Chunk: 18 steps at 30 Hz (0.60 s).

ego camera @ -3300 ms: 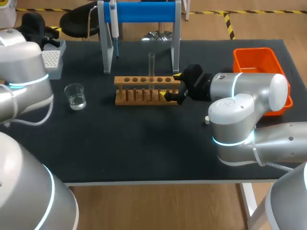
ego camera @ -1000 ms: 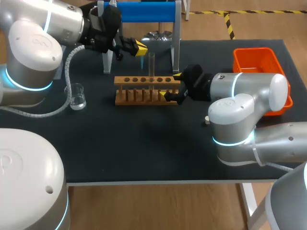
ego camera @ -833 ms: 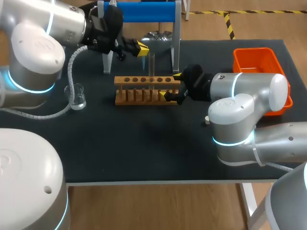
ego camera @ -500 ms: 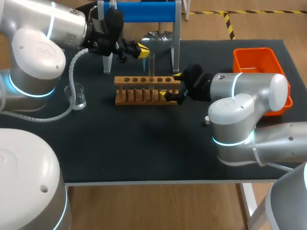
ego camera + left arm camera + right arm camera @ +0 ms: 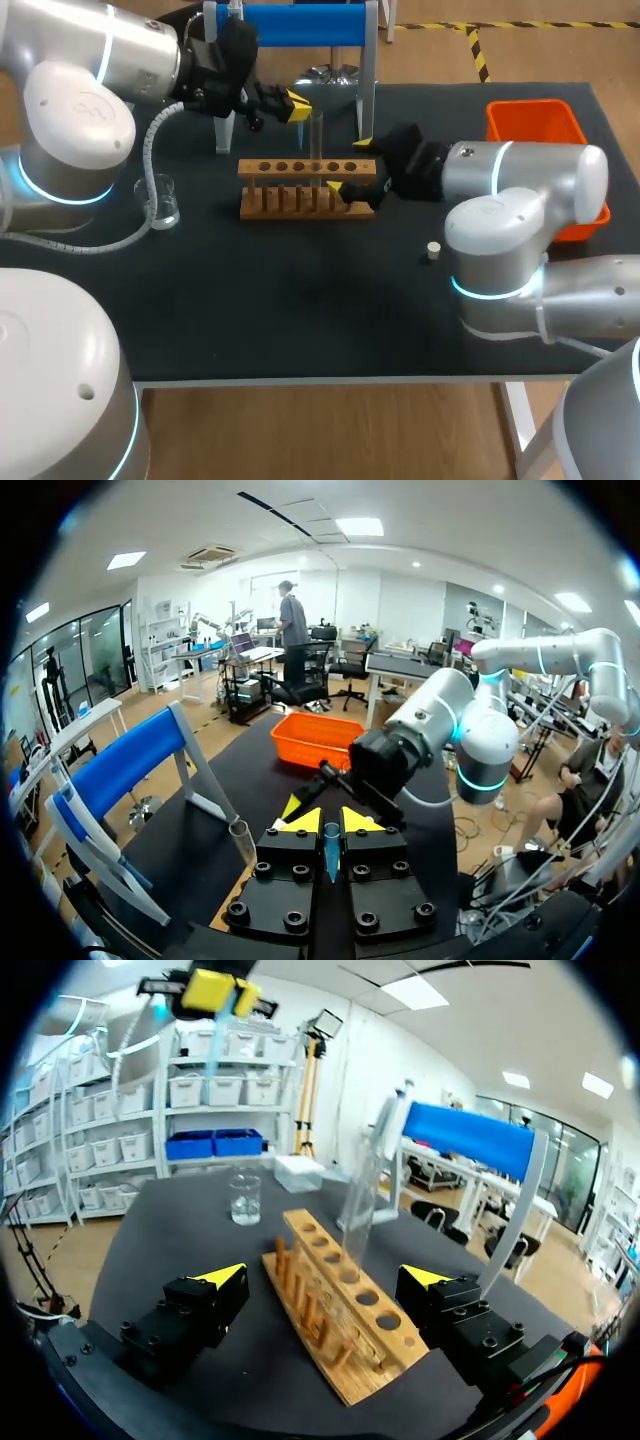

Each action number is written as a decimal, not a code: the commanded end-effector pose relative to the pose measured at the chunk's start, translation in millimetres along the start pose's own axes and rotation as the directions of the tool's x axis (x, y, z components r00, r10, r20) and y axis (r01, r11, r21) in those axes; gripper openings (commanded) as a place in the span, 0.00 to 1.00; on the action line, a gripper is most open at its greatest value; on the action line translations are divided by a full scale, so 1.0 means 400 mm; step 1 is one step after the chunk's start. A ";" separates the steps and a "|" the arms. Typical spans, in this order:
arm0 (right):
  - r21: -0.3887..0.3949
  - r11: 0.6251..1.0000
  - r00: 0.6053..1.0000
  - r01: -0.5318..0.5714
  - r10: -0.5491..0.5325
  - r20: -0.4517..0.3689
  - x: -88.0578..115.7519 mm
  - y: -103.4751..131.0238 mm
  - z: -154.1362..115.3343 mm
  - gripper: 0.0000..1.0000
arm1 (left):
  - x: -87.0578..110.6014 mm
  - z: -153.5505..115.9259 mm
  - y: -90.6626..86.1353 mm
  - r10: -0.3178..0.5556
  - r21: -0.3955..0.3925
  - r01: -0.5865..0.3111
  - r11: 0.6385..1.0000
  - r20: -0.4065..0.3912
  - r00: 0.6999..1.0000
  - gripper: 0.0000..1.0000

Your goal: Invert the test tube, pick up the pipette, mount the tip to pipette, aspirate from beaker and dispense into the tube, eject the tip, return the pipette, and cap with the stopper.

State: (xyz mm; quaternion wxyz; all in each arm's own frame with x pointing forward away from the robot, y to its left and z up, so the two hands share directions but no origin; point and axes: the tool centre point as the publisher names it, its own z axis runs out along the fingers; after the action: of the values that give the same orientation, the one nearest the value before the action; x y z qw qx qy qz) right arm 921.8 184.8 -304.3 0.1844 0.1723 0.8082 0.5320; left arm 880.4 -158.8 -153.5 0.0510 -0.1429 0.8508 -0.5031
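A clear test tube (image 5: pixel 316 140) stands upright in the wooden rack (image 5: pixel 290 190). My left gripper (image 5: pixel 295 103) hovers just left of the tube's top, shut on a small bluish pipette tip (image 5: pixel 329 842) that shows between its yellow tips in the left wrist view. My right gripper (image 5: pixel 349 165) is open, its fingers straddling the rack's right end (image 5: pixel 340 1315), with the tube (image 5: pixel 360 1200) ahead of it. The pipette (image 5: pixel 237 45) hangs on the blue stand (image 5: pixel 300 25). A beaker (image 5: pixel 160 200) with clear liquid sits left of the rack. The stopper (image 5: pixel 433 250) lies in front of my right arm.
An orange bin (image 5: pixel 535 125) sits at the table's back right. The tip box (image 5: pixel 297 1172) shows beyond the beaker (image 5: pixel 245 1198) in the right wrist view; my left arm hides it in the head view. The blue stand's legs stand just behind the rack.
My right gripper has risen a little at the rack's right end, still open. My left gripper rose and swung right toward the tube's top, then held still.
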 end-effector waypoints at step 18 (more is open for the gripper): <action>-0.225 0.973 0.955 -0.052 -0.018 -0.295 0.074 0.106 -0.159 1.00 | 0.031 -0.007 0.004 0.011 0.060 -0.011 0.998 0.004 1.000 0.00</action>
State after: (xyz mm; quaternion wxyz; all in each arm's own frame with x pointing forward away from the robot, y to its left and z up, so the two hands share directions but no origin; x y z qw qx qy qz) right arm 872.2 175.5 -246.7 0.0844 0.0862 0.7636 0.6343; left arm 875.8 -162.0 -149.3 0.0535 -0.1387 0.8455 -0.5128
